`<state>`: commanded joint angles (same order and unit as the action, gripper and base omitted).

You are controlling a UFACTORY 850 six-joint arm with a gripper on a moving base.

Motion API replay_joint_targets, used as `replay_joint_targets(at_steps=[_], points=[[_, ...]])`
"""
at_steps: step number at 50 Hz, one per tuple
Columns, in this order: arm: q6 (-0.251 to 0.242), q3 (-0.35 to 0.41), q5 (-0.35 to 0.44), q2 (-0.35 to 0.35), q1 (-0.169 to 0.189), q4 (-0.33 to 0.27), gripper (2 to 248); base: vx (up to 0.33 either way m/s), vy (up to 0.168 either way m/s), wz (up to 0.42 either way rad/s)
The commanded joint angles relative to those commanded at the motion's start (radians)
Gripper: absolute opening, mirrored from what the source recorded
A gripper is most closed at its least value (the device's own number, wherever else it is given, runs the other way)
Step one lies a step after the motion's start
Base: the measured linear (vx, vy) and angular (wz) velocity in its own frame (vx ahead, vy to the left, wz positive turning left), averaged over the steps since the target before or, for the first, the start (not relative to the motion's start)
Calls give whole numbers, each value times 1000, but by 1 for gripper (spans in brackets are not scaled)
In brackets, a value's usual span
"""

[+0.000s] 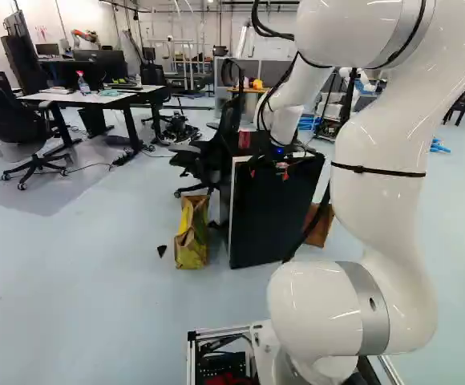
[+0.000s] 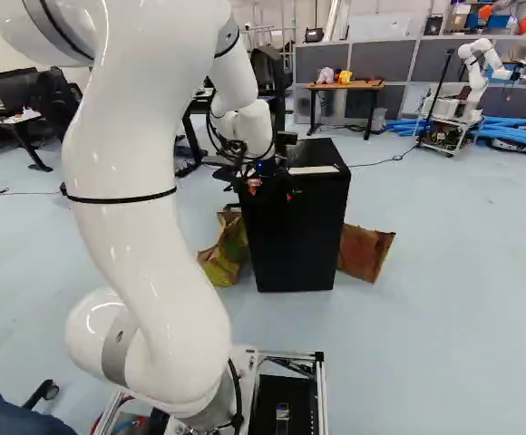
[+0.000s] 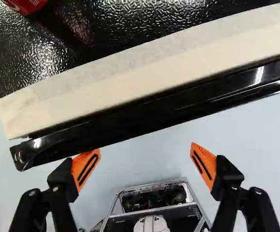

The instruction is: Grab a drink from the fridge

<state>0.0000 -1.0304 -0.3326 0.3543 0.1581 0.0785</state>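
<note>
The jaws [image 3: 145, 147] stand apart by the fridge's [image 3: 145, 67] near top edge. The door [image 3: 130, 122], likely stiff at its seal, is best hooked by its free edge

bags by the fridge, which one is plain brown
The bag right of the fridge in the right base view; the other bag, left of it, has yellow-green colouring.

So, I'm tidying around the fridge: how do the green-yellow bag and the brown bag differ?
The green-yellow bag is patterned; the brown bag looks plain. In both base views, the green-yellow bag is left of the fridge, the brown bag right. Both sit on the floor.
</note>
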Motion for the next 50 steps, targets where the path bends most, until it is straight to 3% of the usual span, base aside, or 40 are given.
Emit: replay_joint_targets(at_steps=[18,36,50], points=[[0,9,17,-7,1,0,247,0,0,0],[0,95,24,-74,-2,0,247,0,0,0],[0,168,104,-134,-5,0,247,0,0,0]])
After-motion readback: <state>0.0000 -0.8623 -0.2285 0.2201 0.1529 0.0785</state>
